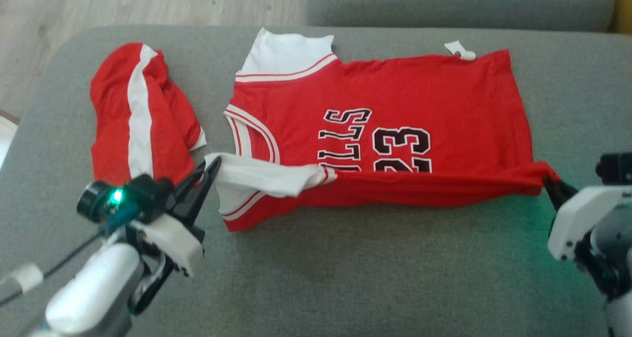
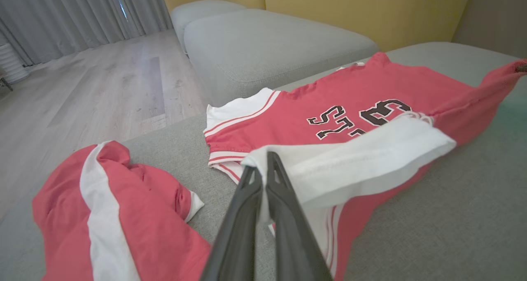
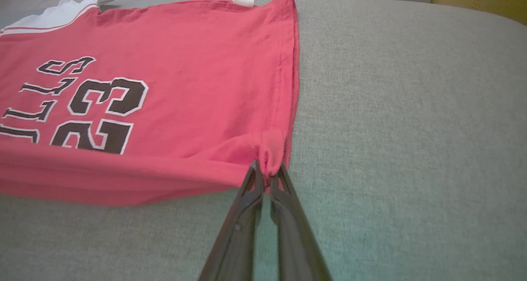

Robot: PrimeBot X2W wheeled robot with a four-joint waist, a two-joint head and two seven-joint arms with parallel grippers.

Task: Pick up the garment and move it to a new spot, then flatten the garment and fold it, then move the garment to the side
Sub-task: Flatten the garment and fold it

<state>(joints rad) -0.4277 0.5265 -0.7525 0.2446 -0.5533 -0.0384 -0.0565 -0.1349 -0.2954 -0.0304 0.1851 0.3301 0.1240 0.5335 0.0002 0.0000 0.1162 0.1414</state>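
The garment (image 1: 424, 100) is a red jersey with white sleeves and black lettering, spread across a grey cushion. Its near long edge is lifted and pulled taut between my two grippers. My left gripper (image 1: 213, 165) is shut on the white near sleeve; in the left wrist view that gripper (image 2: 263, 166) pinches the sleeve (image 2: 350, 157). My right gripper (image 1: 549, 183) is shut on the near hem corner, and the right wrist view shows it (image 3: 265, 172) clamping a bunched red corner of the garment (image 3: 185, 91).
Red shorts with a white stripe (image 1: 140, 115) lie crumpled left of the jersey, beside my left gripper. The grey cushion (image 1: 345, 278) has bare room in front of the jersey. A second cushion (image 2: 267, 42) and wooden floor (image 2: 103, 87) lie beyond.
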